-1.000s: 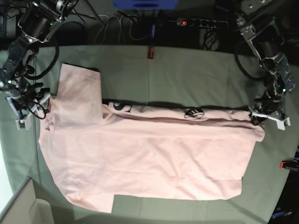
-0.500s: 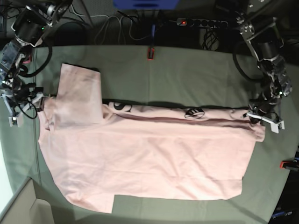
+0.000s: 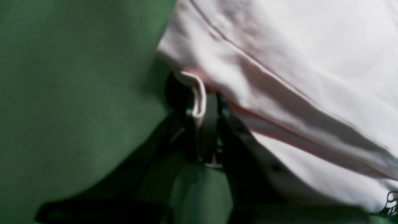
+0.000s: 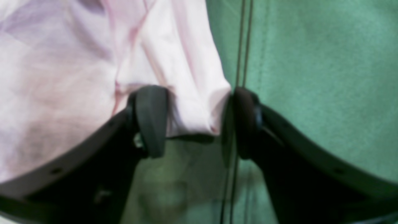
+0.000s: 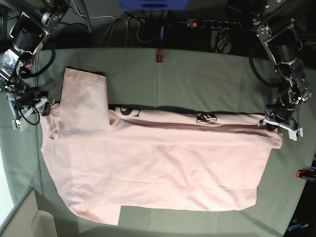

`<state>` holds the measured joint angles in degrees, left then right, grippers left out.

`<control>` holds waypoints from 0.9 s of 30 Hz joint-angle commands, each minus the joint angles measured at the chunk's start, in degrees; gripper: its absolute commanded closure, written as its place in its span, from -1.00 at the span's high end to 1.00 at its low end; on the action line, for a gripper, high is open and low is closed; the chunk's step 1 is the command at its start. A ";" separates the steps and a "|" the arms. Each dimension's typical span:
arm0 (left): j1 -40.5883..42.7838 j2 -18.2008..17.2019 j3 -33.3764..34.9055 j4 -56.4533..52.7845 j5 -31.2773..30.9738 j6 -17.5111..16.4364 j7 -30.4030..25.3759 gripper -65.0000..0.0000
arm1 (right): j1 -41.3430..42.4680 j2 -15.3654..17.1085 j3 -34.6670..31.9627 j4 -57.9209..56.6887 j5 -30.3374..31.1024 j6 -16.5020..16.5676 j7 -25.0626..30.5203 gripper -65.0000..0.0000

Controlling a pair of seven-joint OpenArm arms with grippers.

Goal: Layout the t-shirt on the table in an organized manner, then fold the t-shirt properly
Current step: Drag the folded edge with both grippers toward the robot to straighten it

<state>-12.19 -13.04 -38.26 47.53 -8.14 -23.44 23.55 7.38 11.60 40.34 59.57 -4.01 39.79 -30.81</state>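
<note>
Pale pink cotton, the t-shirt (image 5: 158, 165) lies spread across the middle of the table (image 5: 197, 74), plain side up, with one long edge folded over so that a strip of black lettering (image 5: 127, 112) and a small black emblem (image 5: 205, 118) show along the fold line. One short sleeve (image 5: 84, 98) lies flat toward the far left of the base view. At the right end of that view, the left gripper (image 5: 275, 123) sits on the shirt's corner; the left wrist view shows its jaws clenched on a folded hem (image 3: 199, 96) of the pink fabric, with the grey-green cloth of the table beside it. At the left end of the base view, the right gripper (image 5: 29, 109) stands at the shirt's edge by the sleeve; the right wrist view shows its two dark fingers (image 4: 150, 119) parted, with a bunched fold of the shirt (image 4: 189, 105) between them, one finger resting on the fabric and the other against the fold's outer side
</note>
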 commanded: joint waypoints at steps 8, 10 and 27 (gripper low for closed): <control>3.88 -1.25 -0.29 6.67 -0.43 0.28 -0.83 -1.00 | -4.34 1.20 -0.03 5.09 0.63 0.21 -0.27 -1.00; 5.81 -1.07 -0.38 9.57 -0.43 0.28 -0.83 -1.00 | -6.54 0.93 -0.03 8.60 0.80 0.21 -0.27 -1.00; 24.45 2.71 -10.66 26.27 -0.61 -0.25 -0.83 -1.00 | -22.54 -2.67 0.15 24.69 0.89 0.21 -0.18 -1.00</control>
<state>12.62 -8.88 -48.29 72.51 -8.75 -25.32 24.86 -15.18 7.57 39.83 83.18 -2.48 41.12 -31.68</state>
